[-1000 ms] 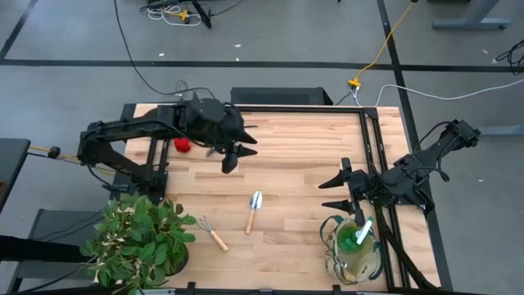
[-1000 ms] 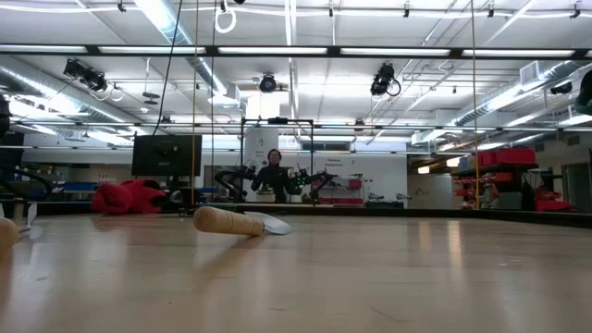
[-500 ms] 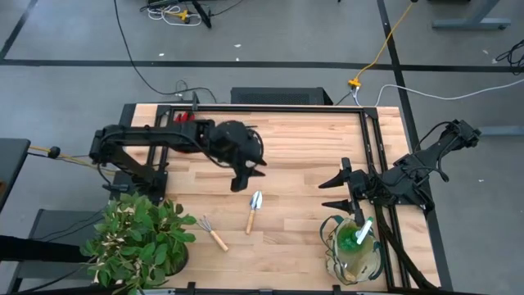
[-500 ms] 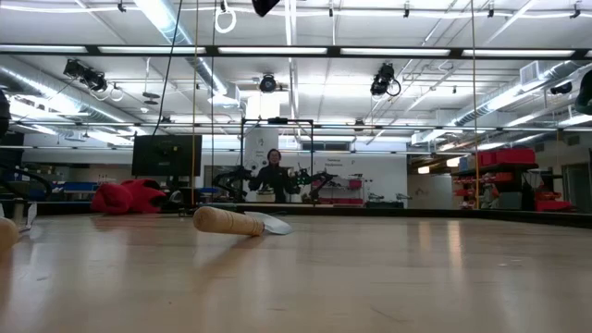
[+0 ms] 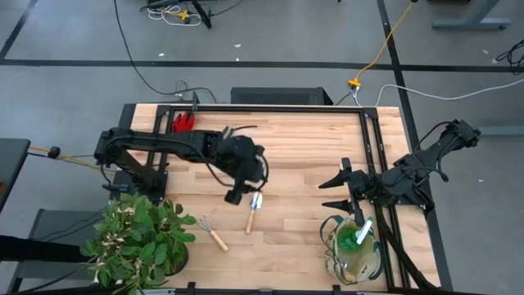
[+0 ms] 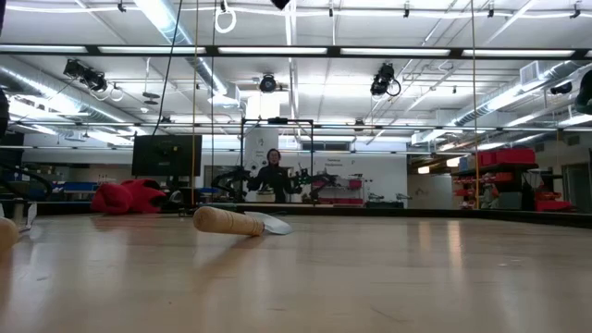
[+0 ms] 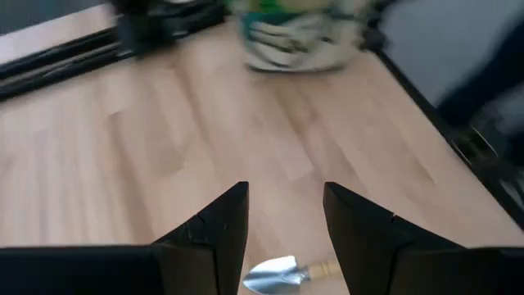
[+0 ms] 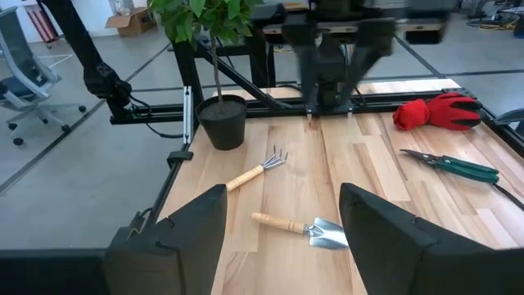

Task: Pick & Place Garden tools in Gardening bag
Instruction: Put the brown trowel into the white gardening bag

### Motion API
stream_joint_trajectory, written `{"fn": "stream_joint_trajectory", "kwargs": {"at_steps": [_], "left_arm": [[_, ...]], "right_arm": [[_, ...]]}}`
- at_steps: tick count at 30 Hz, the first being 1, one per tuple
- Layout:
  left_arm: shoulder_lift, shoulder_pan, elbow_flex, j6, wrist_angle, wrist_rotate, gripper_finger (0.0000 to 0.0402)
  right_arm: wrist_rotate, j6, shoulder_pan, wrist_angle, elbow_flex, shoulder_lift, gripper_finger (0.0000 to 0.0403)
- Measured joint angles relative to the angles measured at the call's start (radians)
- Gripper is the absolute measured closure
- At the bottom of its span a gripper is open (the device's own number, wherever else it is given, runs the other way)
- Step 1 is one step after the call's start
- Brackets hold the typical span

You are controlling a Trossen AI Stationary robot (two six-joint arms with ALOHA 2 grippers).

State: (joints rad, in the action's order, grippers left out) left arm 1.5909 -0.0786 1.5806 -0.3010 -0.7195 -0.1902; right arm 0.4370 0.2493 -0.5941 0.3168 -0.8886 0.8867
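I see a light wooden worktop (image 5: 303, 147) in a hall with strip lights. My left gripper (image 5: 242, 197) hangs, fingers apart, over the trowel (image 5: 254, 210); my right gripper (image 5: 334, 192) waits with fingers apart beside the gardening bag (image 5: 354, 246).

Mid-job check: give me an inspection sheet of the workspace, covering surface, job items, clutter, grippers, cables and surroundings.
Surface: wooden table, trowel near the middle.
Job items: trowel and hand rake lying loose; red gloves and shears at the far edge; bag already holds a green-and-white item.
Clutter: potted plant on the near left corner.
Grippers: left gripper open, over the trowel; right gripper open, empty, beside the bag.
Cables: yellow cable and black ones on the floor.
Surroundings: a person far behind the table.
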Motion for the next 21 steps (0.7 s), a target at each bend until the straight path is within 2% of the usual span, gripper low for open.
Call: {"fn": "stream_joint_trajectory", "kwargs": {"at_steps": [3, 10, 21], "left_arm": [[0.004, -0.019, 0.0, -0.085, -0.015, -0.029, 0.0234], [0.022, -0.046, 0.001, -0.13, -0.028, -0.035, 0.0234], [0.104, -0.071, 0.0, -0.329, -0.135, -0.046, 0.0234]], "right_arm": [[0.0, 0.0, 0.0, 0.002, 0.0, 0.0, 0.0163], [0.0, 0.0, 0.0, 0.008, 0.0, 0.0, 0.0163], [0.0, 0.022, 0.0, 0.001, 0.0, 0.0, 0.0163]]}}
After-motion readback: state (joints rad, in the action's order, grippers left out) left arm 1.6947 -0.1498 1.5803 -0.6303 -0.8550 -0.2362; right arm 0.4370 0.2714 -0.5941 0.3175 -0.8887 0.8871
